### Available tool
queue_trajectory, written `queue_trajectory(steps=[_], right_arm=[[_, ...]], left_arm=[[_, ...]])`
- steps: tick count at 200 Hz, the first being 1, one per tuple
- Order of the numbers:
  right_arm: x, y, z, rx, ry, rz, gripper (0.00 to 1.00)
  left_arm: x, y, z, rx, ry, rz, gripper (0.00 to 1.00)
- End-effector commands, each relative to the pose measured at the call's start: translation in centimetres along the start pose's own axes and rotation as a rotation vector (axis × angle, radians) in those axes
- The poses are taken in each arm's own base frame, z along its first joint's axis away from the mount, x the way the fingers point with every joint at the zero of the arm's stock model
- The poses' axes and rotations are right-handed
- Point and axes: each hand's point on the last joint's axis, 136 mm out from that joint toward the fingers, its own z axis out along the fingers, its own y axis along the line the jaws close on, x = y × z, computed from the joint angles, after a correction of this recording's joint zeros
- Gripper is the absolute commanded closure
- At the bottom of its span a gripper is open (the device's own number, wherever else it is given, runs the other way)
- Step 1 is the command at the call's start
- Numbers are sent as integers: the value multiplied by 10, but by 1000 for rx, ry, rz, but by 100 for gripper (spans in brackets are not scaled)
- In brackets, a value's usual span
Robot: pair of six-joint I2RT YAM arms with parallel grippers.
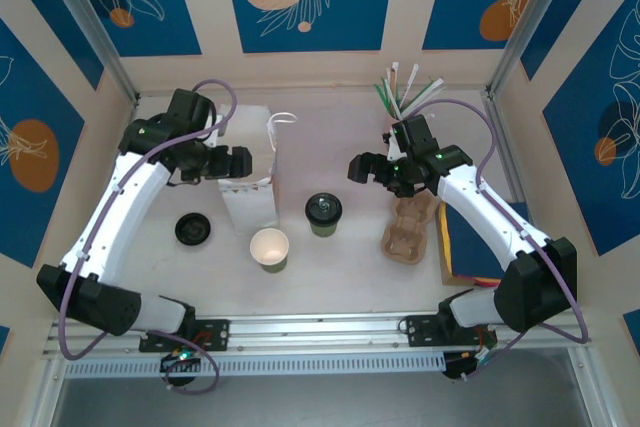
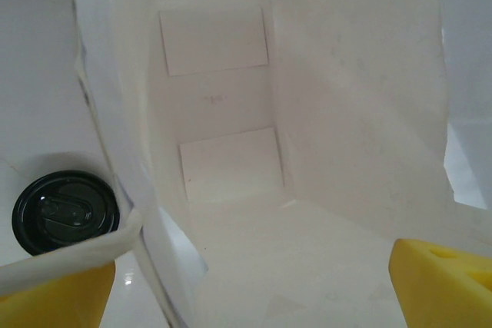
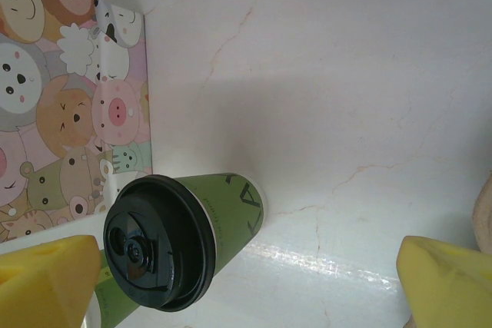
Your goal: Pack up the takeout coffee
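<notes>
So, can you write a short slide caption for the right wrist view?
Open right gripper facing the lidded green coffee cup, which stands next to the animal-print bag.

R. wrist view: gift bag [image 3: 69,105] was cut off at left edge; second green cup [image 3: 115,301] sat mostly hidden behind takeout coffee [image 3: 184,236]. L. wrist view: loose black lid [image 2: 65,213] was partly covered by gift bag.

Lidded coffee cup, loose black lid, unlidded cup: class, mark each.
lidded coffee cup [image 1: 323,209], top view, its black lid.
loose black lid [image 1: 192,229], top view, its centre.
unlidded cup [image 1: 269,246], top view, its white inside.
</notes>
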Motion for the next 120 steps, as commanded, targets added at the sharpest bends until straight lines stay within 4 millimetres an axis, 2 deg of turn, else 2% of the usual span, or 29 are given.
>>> queue_trajectory(steps=[1,56,105,120], right_arm=[[-1,5,-4,-11,3,-2,1],[1,6,-3,-14,7,-4,1],[3,3,-3,-3,9,-3,1],[3,3,-3,-2,8,-2,1]], left_arm=[[9,3,-17,-17,-12,-20,1],[1,-3,-37,6,-50,-26,0],[-19,9,-71,-90,-132,-51,0],[-27,6,-82,-74,-178,-56,0]])
